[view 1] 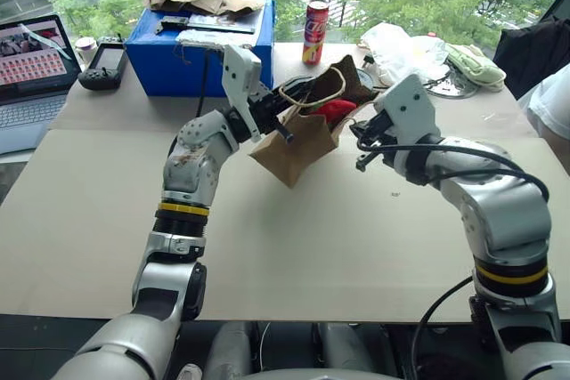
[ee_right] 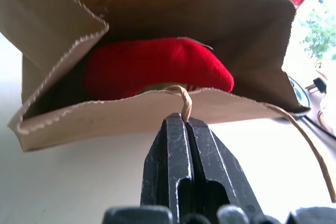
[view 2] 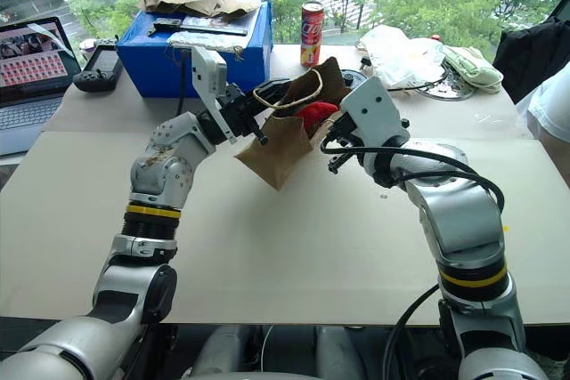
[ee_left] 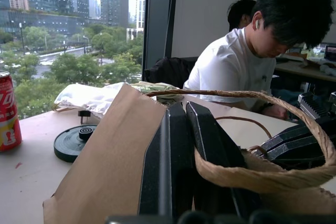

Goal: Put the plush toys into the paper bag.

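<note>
the right gripper (ee_right: 184, 124) is pressed together, pinching a twine handle (ee_right: 184, 100) at the near rim of the paper bag (view 1: 294, 153). the left gripper (ee_left: 181, 145) is clamped too, pinching the bag's other side with a twine loop (ee_left: 262, 174) draped over its fingers. between the 2 arms the bag hangs tilted, lifted off the table (view 1: 294, 246) — the red plush toy (ee_right: 157, 69) lies inside its open mouth. farther back stand a blue box (view 1: 200, 60) and a red can (view 1: 315, 31).
</note>
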You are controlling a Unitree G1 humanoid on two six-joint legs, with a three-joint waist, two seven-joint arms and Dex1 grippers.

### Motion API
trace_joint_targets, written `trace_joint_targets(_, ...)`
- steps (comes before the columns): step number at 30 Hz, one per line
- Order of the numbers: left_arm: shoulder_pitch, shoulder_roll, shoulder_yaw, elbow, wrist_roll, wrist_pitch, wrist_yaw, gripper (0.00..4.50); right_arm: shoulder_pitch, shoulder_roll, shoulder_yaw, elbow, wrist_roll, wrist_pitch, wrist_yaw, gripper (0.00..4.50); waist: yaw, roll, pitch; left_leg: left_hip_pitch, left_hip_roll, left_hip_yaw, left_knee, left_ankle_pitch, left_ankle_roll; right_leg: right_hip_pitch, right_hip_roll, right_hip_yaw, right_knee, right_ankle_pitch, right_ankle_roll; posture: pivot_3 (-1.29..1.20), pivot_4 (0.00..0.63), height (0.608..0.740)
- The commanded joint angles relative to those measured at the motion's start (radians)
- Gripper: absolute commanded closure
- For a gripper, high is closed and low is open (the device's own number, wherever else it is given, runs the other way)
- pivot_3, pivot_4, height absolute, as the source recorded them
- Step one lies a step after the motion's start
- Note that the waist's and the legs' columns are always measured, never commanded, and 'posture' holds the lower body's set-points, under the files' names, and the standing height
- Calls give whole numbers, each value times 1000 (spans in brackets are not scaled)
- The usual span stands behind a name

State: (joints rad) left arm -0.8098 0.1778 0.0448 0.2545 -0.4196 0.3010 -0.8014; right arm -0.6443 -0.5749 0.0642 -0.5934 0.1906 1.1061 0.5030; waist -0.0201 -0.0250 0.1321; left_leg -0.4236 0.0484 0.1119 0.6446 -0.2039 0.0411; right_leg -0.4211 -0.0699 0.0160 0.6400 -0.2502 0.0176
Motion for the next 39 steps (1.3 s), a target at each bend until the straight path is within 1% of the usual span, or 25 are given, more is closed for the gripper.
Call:
trace_joint_targets(1, 46, 12, 0, -29, -26, 0, -40, 4500, -34, 9, 24, -99, 41, 15, 7, 4442, 0, 0, 0, 0, 0, 0, 0, 0, 0, 0, 0, 0, 0, 0, 0, 0, 150, 739)
trace_joint_targets(7, 95, 58, -29, 49, 25, -47, -90, 4500, -25, 39, 116, -84, 25, 18, -29, 4442, 9, 0, 0, 0, 0, 0, 1, 0, 0, 0, 0, 0, 0, 0, 0, 0, 150, 739)
trace_joint_targets(11, 83, 74, -32, 112, 50, -96, -105, 4500, -26, 50, 131, -59, 18, 21, -50, 4442, 13, 0, 0, 0, -2, 0, 1, 0, 0, 1, -3, -1, -1, 0, 0, 0, 150, 739)
trace_joint_targets(15, 66, 72, -29, 130, 51, -113, -112, 4500, -29, 53, 127, -42, 18, 19, -62, 4442, 11, 0, 0, 0, -2, 0, 1, 0, 0, 1, -3, -2, -1, 0, 0, 0, 150, 739)
trace_joint_targets(23, 38, 65, -21, 112, 34, -99, -115, 4500, -32, 44, 76, 12, 10, 28, -103, 4442, 9, 0, 0, 0, -1, 0, 1, 0, 0, 1, -2, -2, -1, 0, 0, 0, 150, 739)
trace_joint_targets(28, 29, 63, -16, 105, 27, -93, -114, 4500, -31, 44, 67, 19, 14, 28, -112, 4442, 9, 0, 0, 0, -1, 0, 1, 0, 0, 1, -2, -2, -1, 0, 0, 0, 150, 739)
trace_joint_targets(30, 28, 64, -17, 102, 25, -89, -116, 3891, -31, 45, 64, 18, 16, 28, -115, 3880, 8, 0, 0, 0, -1, 0, 1, 0, 0, 1, -2, -2, -1, 0, 0, 0, 150, 739)
trace_joint_targets(31, 28, 66, -17, 98, 21, -84, -120, 3716, -30, 48, 59, 15, 19, 27, -116, 3694, 8, 0, 0, 0, -1, 0, 1, 0, 0, 1, -2, -2, -1, 0, 0, 0, 150, 739)
trace_joint_targets(36, 31, 78, -23, 68, 10, -54, -137, 1772, -27, 52, 39, -7, 41, 33, -109, 1918, 8, 0, 0, -1, -1, 0, 1, 0, 0, 1, -2, -2, -1, 0, 0, 0, 150, 739)
trace_joint_targets(39, 29, 84, -16, 53, 6, -35, -134, 715, -29, 43, 25, -22, 54, 37, -98, 937, 8, 0, 0, -1, -1, 0, 1, 0, 0, 1, -2, -2, -1, 0, 0, 0, 150, 739)
